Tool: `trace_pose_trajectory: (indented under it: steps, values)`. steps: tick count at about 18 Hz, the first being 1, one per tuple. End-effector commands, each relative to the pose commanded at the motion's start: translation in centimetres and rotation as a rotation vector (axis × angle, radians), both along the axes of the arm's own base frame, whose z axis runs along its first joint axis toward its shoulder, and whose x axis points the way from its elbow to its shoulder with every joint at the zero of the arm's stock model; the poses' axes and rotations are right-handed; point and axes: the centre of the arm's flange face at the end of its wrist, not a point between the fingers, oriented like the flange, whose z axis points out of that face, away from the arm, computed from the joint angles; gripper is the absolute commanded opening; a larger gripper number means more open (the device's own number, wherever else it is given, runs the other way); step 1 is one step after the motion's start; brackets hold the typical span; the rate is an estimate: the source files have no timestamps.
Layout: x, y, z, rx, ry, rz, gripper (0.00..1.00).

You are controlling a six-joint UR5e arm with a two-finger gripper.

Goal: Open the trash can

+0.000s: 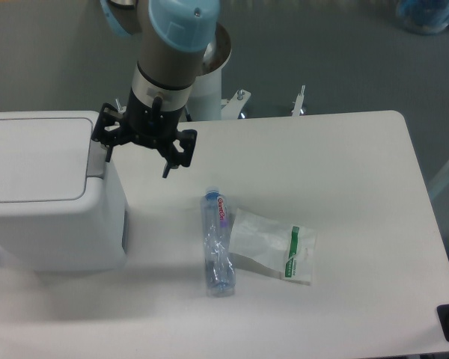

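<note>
The trash can (49,191) is a large white boxy bin on the left of the table. Its flat lid (34,158) lies closed, with a grey opening button (95,158) along its right edge. My gripper (138,163) hangs from the arm just right of the bin's top right corner. Its two black fingers are spread apart and hold nothing. The left fingertip (109,155) is close to the opening button; I cannot tell if it touches. The right fingertip (166,172) is over the table.
A clear plastic bottle (218,243) lies on the table (344,164) in front of the gripper. A clear plastic bag with a green label (273,245) lies right of it. The robot base (209,90) stands behind the table's far edge.
</note>
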Motion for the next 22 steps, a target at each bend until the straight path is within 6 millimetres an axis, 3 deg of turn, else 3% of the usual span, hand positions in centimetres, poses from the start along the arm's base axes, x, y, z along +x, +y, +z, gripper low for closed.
trace_pose_trajectory:
  steps: [6,11,16,19,22]
  values:
    - [0.6,-0.2,0.4,0.007,0.002,-0.005,1.00]
    - [0.5,-0.1,-1.1,-0.016,-0.010,-0.006,1.00]
    - [0.4,0.0,-1.0,-0.013,-0.011,-0.006,1.00]
    - [0.2,0.2,-0.2,0.004,-0.007,-0.003,1.00]
    - [-1.2,0.0,2.1,0.066,-0.009,0.023,1.00]
